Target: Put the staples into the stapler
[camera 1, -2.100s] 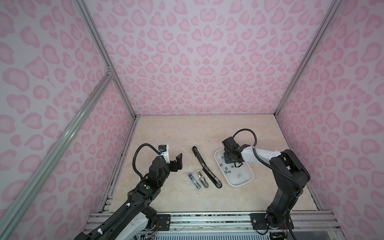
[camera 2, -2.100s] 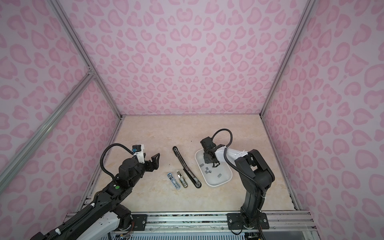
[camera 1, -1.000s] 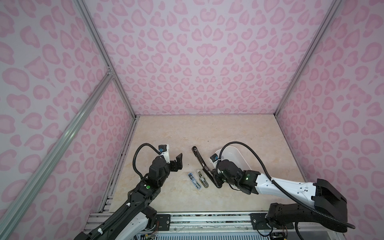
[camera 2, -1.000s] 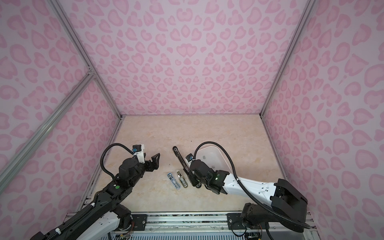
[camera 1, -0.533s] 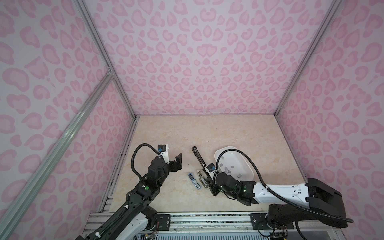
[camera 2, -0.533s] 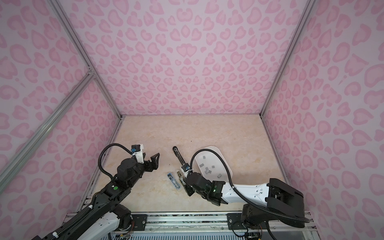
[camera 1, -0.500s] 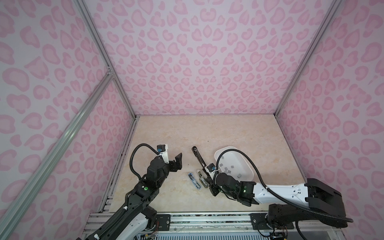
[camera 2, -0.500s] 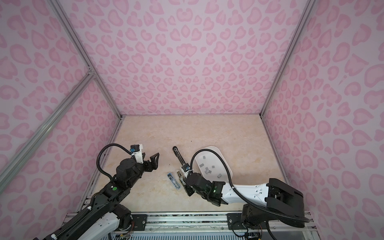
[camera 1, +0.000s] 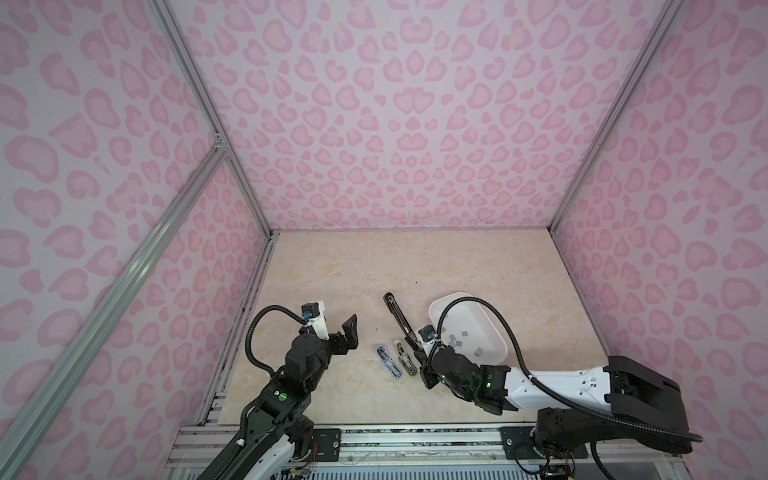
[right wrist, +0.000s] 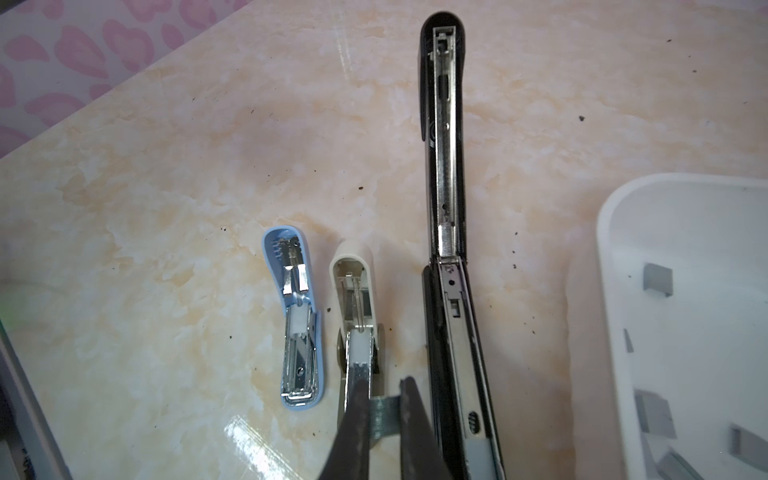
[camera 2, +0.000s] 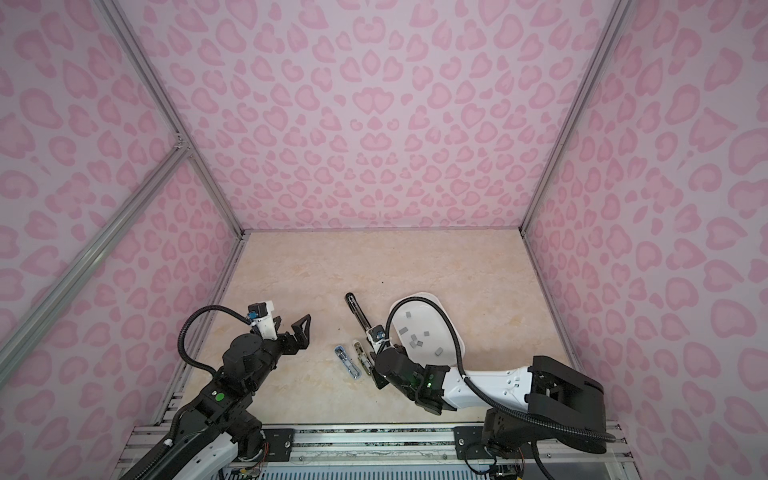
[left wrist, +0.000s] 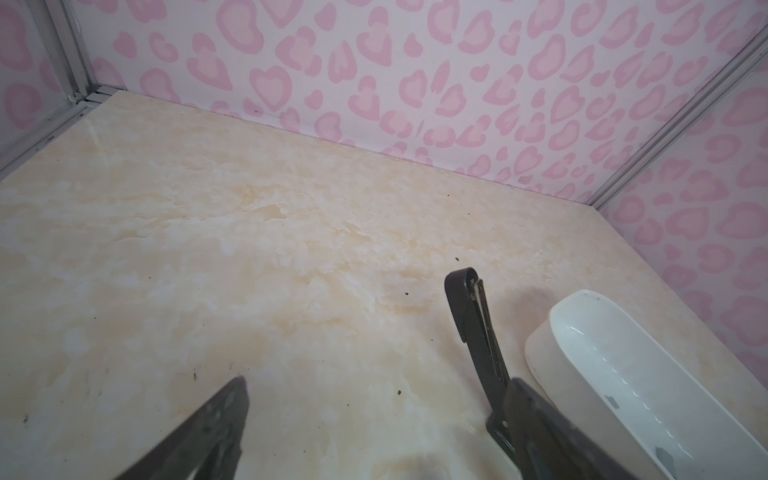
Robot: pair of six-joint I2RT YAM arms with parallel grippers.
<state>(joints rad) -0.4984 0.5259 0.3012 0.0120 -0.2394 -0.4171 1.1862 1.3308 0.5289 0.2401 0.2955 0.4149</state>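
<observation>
Three opened staplers lie side by side on the table: a small blue stapler (right wrist: 297, 320), a small cream stapler (right wrist: 357, 299) and a long black stapler (right wrist: 446, 166) (camera 1: 397, 318). My right gripper (right wrist: 384, 390) (camera 1: 426, 374) is shut on a grey block of staples (right wrist: 384, 415). It hovers low over the near end of the cream stapler, close beside the black one. More staples (camera 1: 457, 343) lie loose in the white tray (camera 1: 494, 332). My left gripper (camera 1: 334, 332) (left wrist: 376, 386) stands open and empty over bare table, left of the staplers.
The white tray (right wrist: 611, 291) sits right of the black stapler, close to my right arm's cable. Pink patterned walls enclose the table on three sides. An aluminium rail (camera 1: 374, 440) runs along the front edge. The far half of the table (camera 1: 395, 266) is bare.
My right arm swung from the tray over to the staplers with the staple block and settled toward the near end of the cream one. The left jaws widened slightly.
</observation>
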